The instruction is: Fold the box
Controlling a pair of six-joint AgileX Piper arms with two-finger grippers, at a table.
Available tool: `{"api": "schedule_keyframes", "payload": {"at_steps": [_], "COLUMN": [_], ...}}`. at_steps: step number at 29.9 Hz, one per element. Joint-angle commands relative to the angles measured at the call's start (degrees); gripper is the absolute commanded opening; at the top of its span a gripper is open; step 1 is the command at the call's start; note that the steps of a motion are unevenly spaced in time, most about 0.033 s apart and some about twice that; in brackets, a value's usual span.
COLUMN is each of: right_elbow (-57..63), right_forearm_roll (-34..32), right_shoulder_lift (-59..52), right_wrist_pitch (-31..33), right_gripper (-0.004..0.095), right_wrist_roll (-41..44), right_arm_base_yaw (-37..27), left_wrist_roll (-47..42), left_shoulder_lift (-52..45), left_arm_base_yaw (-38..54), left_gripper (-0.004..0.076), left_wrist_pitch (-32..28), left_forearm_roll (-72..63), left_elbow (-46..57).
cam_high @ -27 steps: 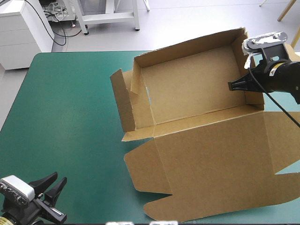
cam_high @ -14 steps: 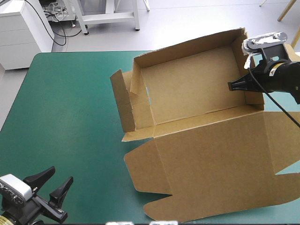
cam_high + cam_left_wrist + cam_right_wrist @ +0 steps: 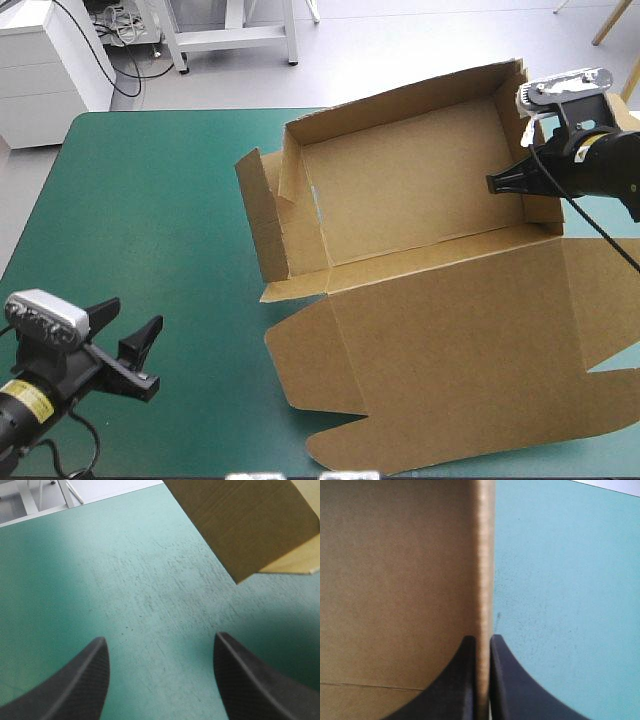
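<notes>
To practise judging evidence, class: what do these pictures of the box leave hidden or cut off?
- High view: the box lid runs past the right edge; the right gripper and its arm hide part of the right wall.
- Left wrist view: only one box corner shows ahead of the left gripper.
- Right wrist view: just the gripped wall and nearby board show.

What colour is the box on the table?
Plain brown, no print. The box shows best in the high view.

Box (image 3: 410, 200) on table's (image 3: 150, 220) right half
</notes>
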Motion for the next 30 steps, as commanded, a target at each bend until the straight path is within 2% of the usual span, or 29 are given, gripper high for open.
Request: {"api": "schedule_keyframes", "payload": {"at_steps": [1, 11, 21, 25, 30], "right_elbow": [-1.66, -1.66, -1.66, -1.66, -1.66], "right_forearm_roll": [0.40, 0.40, 0.75, 2.02, 2.38], "right_shoulder_lift": [-1.88, -1.88, -1.88, -1.88, -1.88], "right_wrist_pitch": [-3.55, -3.55, -3.55, -3.55, -3.55], "right_gripper": [-0.0022, -0.0022, -0.0022, -0.0022, -0.0022], "right_wrist_roll": [0.15, -0.31, -0.31, -0.31, -0.31], "right_arm_base_yaw": [-0.15, -0.15, -0.15, -0.15, -0.15], "left_wrist_roll": [-0.78, 3.72, 5.26, 11.45, 21.43], "left_shoulder_lift": [7.91, 24.99, 36.98, 40.62, 44.34], "left_arm_base_yaw": [0.01, 0.01, 1.51, 7.44, 19.67], "left_gripper": [0.0440, 0.0440, 0.0440, 0.0440, 0.0440], "left_wrist_pitch": [-4.11, 2.31, 9.73, 12.07, 14.49], "left_forearm_roll": [2.40, 3.23, 7.49, 1.95, -11.86], "left_elbow": [-7.79, -26.61, -39.91, -44.90, -49.06]}}
